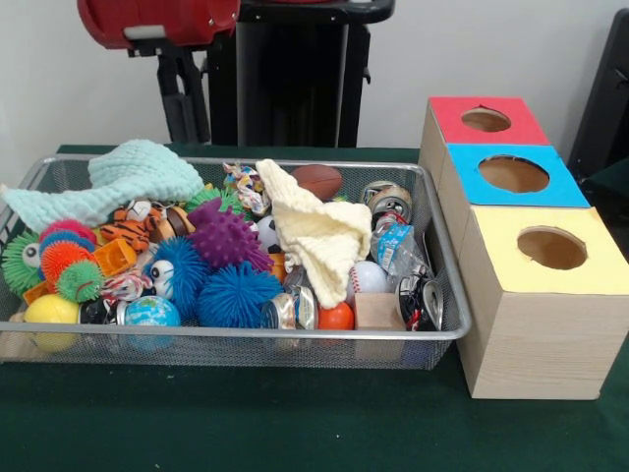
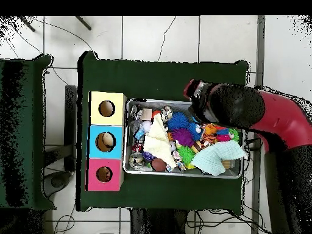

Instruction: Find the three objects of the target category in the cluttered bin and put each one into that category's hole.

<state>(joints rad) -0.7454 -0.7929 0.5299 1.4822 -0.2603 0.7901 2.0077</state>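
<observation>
Green tabletop holds the bin (image 1: 444, 329); I'm searching, my gripper's state unclear, and next should reach for the tiger (image 1: 130, 232).

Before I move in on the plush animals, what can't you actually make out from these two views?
- Gripper: front view doesn't show whether it's open or closed; overhead, the arm covers it.
- Tiger: partly buried under the mint cloth.
- Other plush animals: none identifiable in the bin; the cream cloth and clutter hide whatever is beneath.

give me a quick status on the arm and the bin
Arm over bin, gripper state unclear. Plush tiger half buried. Cloths and spiky balls crowd it.
</observation>
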